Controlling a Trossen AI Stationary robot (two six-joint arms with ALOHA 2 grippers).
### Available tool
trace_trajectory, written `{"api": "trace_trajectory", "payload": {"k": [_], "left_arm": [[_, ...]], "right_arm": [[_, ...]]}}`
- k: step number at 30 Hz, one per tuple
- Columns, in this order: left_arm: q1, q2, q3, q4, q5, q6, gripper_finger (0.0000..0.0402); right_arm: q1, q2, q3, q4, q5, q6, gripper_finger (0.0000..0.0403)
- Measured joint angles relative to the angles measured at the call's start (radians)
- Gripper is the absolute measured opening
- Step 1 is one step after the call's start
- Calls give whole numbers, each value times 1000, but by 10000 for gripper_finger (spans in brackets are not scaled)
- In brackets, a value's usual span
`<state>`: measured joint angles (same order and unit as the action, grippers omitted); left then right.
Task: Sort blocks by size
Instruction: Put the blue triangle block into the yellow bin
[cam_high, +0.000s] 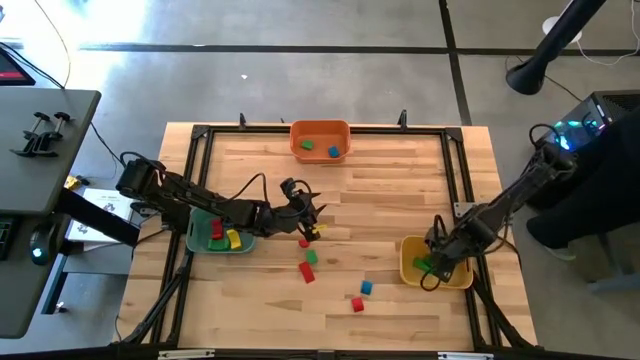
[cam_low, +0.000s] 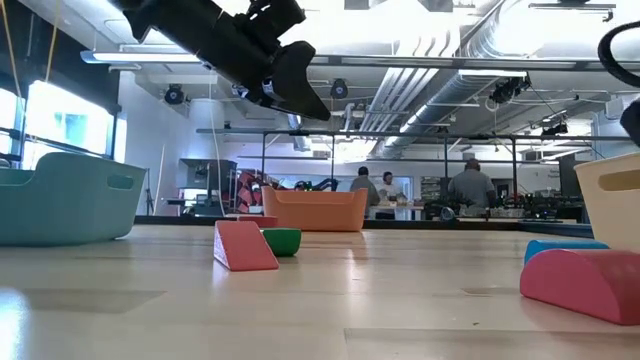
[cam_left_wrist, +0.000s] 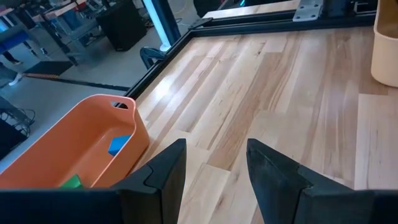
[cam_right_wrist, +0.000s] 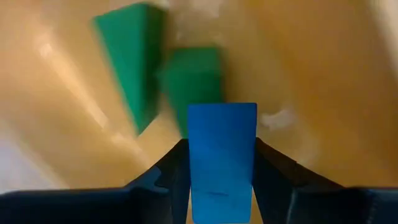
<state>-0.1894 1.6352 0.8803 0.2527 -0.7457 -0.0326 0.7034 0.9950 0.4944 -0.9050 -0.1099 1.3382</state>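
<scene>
My right gripper (cam_high: 436, 264) reaches down into the yellow bin (cam_high: 462, 278) at the table's right and is shut on a blue block (cam_right_wrist: 222, 149). Two green blocks (cam_right_wrist: 134, 62) lie on the bin's floor below it. My left gripper (cam_left_wrist: 214, 149) hangs open above the table's middle with nothing between its fingers; it faces right across the table, with the orange bin (cam_left_wrist: 74, 155) off to its left. Loose red (cam_high: 307, 273), green (cam_high: 311, 257) and blue (cam_high: 366, 287) blocks lie flat on the wood just near of it. In the low view the left gripper (cam_low: 295, 85) is high above a red block (cam_low: 243, 246). My right gripper pinches the blue block by two opposite sides (cam_right_wrist: 194, 163) between its two fingers. The fingers come from above and point almost straight down. The block sticks out past the fingertips over the yellow bin's floor. I cannot tell whether it touches the floor or the green blocks.
A green bin (cam_high: 200, 238) at the table's left holds red, yellow and green blocks. The orange bin (cam_high: 320, 128) at the far edge holds a green and a blue block. A black frame (cam_high: 200, 135) rims the table. People stand in the room beyond.
</scene>
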Motion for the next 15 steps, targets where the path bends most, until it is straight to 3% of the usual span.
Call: {"api": "trace_trajectory", "payload": {"k": [6, 15], "left_arm": [[0, 0, 0, 8, 0, 0, 156], [0, 0, 0, 14, 1, 0, 156]], "right_arm": [[5, 63, 2, -18, 71, 75, 132], [5, 76, 13, -30, 73, 101, 242]]}}
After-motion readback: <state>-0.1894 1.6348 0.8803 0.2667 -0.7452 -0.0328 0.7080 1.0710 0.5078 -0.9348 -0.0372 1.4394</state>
